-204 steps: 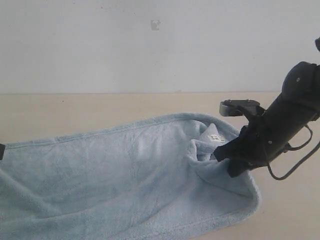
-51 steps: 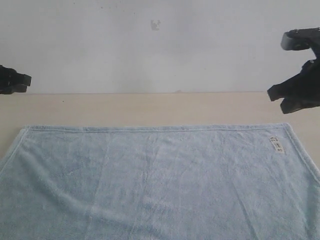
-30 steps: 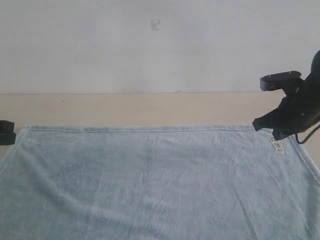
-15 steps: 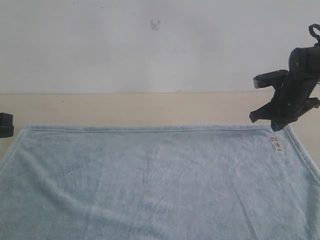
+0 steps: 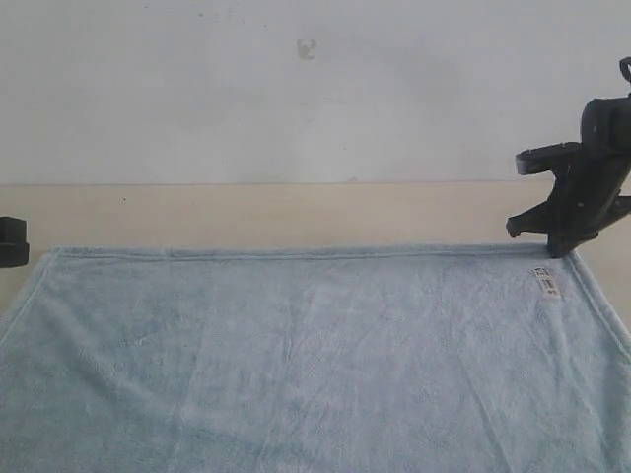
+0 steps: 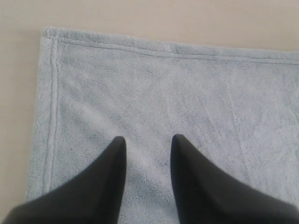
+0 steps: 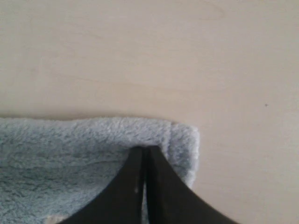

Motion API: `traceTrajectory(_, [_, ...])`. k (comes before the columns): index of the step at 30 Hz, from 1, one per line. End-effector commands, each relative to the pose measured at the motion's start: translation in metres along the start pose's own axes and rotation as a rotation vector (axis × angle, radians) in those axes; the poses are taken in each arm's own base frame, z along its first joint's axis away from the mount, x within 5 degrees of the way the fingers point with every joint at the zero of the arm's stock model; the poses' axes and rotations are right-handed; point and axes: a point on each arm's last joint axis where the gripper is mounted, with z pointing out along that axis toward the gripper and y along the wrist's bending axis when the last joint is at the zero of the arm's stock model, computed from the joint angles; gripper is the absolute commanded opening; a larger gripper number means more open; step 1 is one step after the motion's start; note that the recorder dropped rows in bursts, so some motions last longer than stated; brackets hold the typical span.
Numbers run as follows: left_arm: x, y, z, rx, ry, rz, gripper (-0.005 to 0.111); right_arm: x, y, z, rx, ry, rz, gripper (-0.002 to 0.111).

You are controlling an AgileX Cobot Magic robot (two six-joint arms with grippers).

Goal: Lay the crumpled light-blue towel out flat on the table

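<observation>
The pale-blue towel [image 5: 296, 355] lies flat on the beige table [image 5: 296, 212], its white tag [image 5: 547, 282] near the far right corner. My right gripper [image 5: 560, 250] is shut, and its tips rest at that corner. In the right wrist view the two fingers [image 7: 145, 147] meet on the towel [image 7: 70, 149] just inside the hemmed corner, with nothing visible between them. My left gripper [image 6: 148, 138] is open above the towel [image 6: 187, 93] near its far left corner, holding nothing. In the exterior view only a bit of the left gripper [image 5: 10, 241] shows, at the left edge.
A white wall [image 5: 296, 99] stands behind the table. A bare strip of table [image 7: 140, 56] lies beyond the towel's far edge and past its corners. The towel runs out of the exterior view at the front.
The towel, crumpled with the right gripper in its folds several seconds ago, now lies flat. Over the last second the right gripper shifted right onto the far right corner. The left gripper rose slightly.
</observation>
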Motion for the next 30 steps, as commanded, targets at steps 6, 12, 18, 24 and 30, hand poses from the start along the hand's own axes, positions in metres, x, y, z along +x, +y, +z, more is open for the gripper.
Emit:
traceTrajectory(6, [0.002,-0.002,0.001,0.007,0.0,-0.011,0.031,0.003,-0.028,0.005,0.027,0.019,0.024,0.002])
traceTrajectory(12, [-0.006,-0.007,-0.011,0.023,-0.073,0.039,0.032,-0.013,-0.026,-0.028,-0.032,-0.118,0.089,0.002])
traceTrajectory(18, [-0.02,-0.023,-0.057,0.041,-0.237,0.061,0.031,-0.018,-0.021,-0.1,-0.099,-0.247,0.093,0.002])
traceTrajectory(24, [-0.018,-0.051,-0.117,0.152,-0.373,0.066,0.024,0.018,-0.011,-0.193,-0.105,-0.453,0.134,0.002])
traceTrajectory(30, [0.005,-0.077,-0.18,0.229,-0.528,0.126,0.004,0.101,0.016,-0.286,-0.173,-0.725,0.157,0.002])
